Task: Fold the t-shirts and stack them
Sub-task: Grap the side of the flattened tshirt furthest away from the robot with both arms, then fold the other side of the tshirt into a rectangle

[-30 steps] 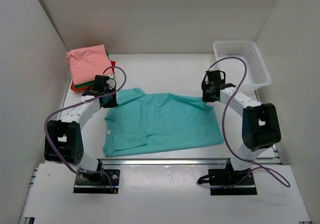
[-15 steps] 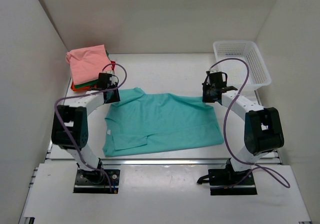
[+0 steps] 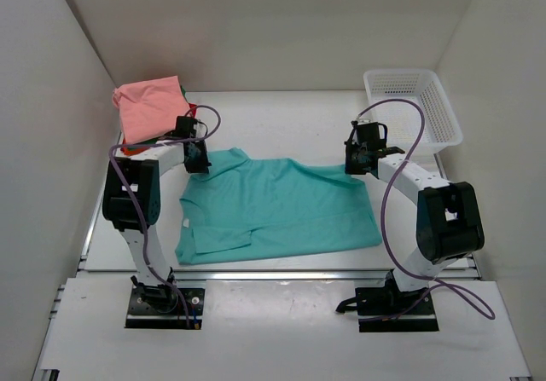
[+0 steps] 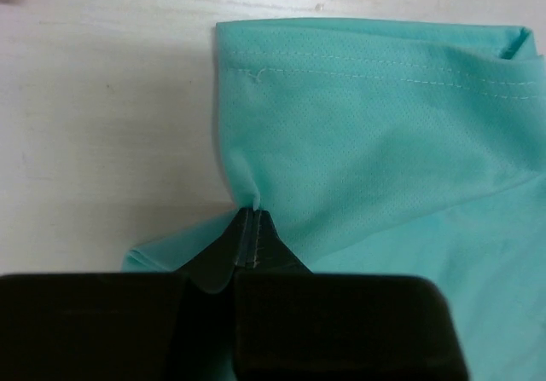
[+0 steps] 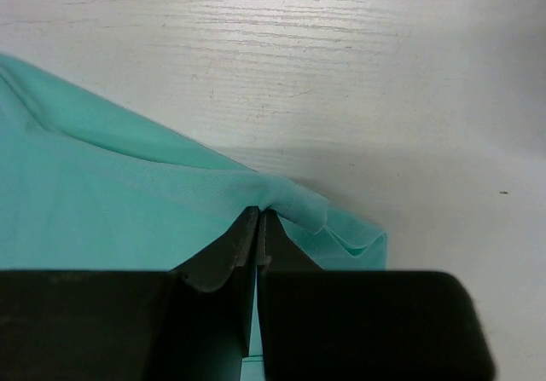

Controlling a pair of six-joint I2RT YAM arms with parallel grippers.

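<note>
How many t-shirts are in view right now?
4. The teal t-shirt lies spread mid-table; the pink t-shirt tops the far-left stack, with a green edge and a red edge showing beneath it. More may be hidden in that stack.

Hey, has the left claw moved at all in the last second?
Yes. The left claw shifted right in the top view, away from the pink folded stack, onto a corner of the teal shirt.

The teal shirt (image 3: 281, 215) lies spread flat mid-table, collar to the left. Its far edge is puckered where my left pincer (image 4: 253, 221) and right pincer (image 5: 258, 216) each nip a fold. The pink shirt (image 3: 149, 110) sits folded far left, with a red edge (image 3: 193, 108) beneath.
</note>
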